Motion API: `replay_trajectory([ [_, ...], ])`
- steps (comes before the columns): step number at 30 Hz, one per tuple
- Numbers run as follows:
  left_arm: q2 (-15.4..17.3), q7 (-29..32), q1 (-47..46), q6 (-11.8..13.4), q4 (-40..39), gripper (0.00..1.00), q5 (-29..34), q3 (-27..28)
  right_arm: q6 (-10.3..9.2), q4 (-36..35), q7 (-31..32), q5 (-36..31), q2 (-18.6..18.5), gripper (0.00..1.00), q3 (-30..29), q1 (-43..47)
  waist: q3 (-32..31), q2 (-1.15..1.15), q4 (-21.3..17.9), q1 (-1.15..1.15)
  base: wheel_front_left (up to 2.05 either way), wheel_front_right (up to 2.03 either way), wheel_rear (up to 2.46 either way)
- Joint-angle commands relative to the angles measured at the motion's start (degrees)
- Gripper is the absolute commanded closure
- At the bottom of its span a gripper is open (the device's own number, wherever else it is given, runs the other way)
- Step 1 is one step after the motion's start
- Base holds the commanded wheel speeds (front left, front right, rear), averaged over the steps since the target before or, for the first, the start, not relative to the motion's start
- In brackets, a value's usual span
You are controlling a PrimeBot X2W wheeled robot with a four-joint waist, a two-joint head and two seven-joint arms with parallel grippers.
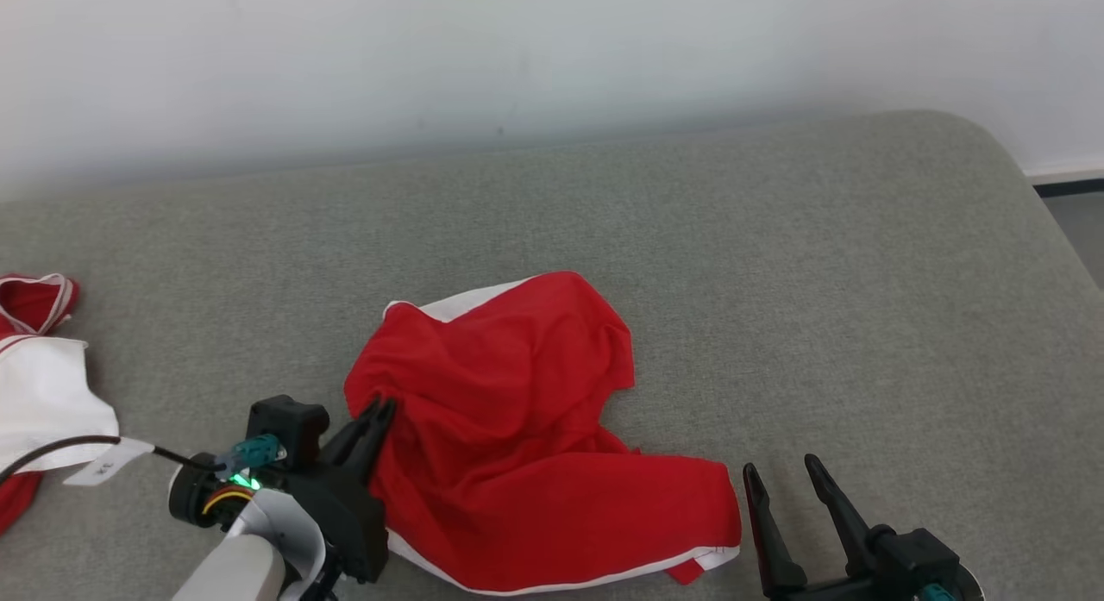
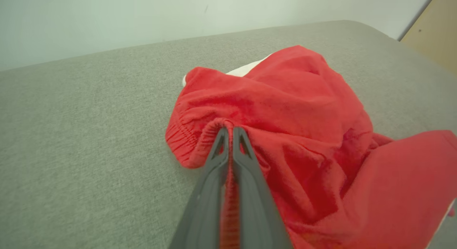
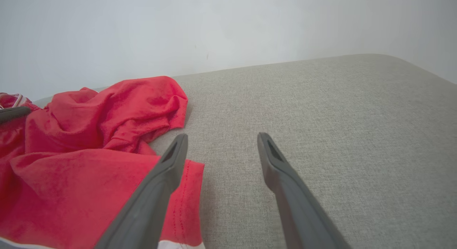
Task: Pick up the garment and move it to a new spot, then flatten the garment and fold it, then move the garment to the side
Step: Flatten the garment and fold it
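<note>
Grey padded surface (image 1: 776,282): wide and bare beyond and to the right of the cloth; judged the best ground for the new spot, since there is room there to spread the piece flat

Garment (image 1: 509,411): red with white trim, lying crumpled near the robot's edge of the surface, roughly in the middle; bunched high at the back, one flatter flap trailing toward the right; likely to drag and twist if lifted by one point alone, so raise it slowly and high enough for the trailing flap to clear the surface

Other clothes (image 1: 39,385): red and white pieces at the far left, well apart from the garment; carry away from them, so nothing snags or mixes

Left gripper (image 1: 379,411): clenched on the garment's left edge, red fabric pinched between the two fingers in the left wrist view; the bite looks deep enough to lift, though I would test it with a short rise first

Right gripper (image 1: 780,465): released, jaws wide, holding nothing; poised over bare surface just beside the garment's right flap; a second hold here would keep the cloth spread during the carry

Gathered waistband (image 2: 185,134): the ribbed part the left fingers grasp; thick and elastic, so a sound hold

Stitched hem (image 3: 185,199): nearest the right gripper's left finger; the natural place for that second grip
</note>
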Motion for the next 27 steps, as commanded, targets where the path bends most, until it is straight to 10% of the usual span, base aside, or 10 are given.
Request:
replay_trajectory([
  [1, -0.26, -1.39, -1.15, -0.16, 1.74, 1.00, -0.28, 0.04, 0.19, 0.25, -0.03, 0.08, -0.01, 0.00, 0.04, -0.80, 0.97, -0.01, -1.18, -0.01, 0.00, 0.00, 0.00],
  [14, -2.51, -11.80, -6.40, -0.88, 15.74, 1.00, -0.69, -2.91, 0.18, 0.67, -0.03, 0.57, -0.01, 0.00, -0.17, -1.17, 1.09, -0.01, -2.18, -0.01, 0.00, 0.00, 0.00],
  [15, -2.69, -12.40, -6.71, -0.84, 16.25, 0.76, -0.38, -3.32, 0.18, 0.60, -0.03, 0.63, 0.01, 0.00, -0.28, -0.96, 0.79, -0.01, -1.84, -0.01, 0.00, 0.00, 0.00],
  [16, -2.91, -12.84, -6.65, -0.85, 16.64, 0.11, -0.56, -3.55, 0.19, 0.57, -0.03, 0.72, 0.01, 0.00, -0.24, -0.72, 0.50, -0.01, -1.55, -0.01, 0.00, 0.00, 0.00],
  [17, -3.27, -13.27, -6.38, -0.87, 16.82, 0.00, -1.03, -3.68, 0.18, 0.57, -0.03, 0.79, 0.01, 0.00, -0.29, -0.41, 0.15, -0.01, -1.17, -0.01, 0.00, 0.00, 0.00],
  [27, -2.45, -15.46, 1.19, -0.84, 8.02, 0.00, -3.69, -2.43, 0.18, 0.45, -0.03, 0.91, -0.02, 0.00, -0.76, 2.59, -3.05, -0.01, 2.97, -0.01, 0.00, 0.00, 0.00],
])
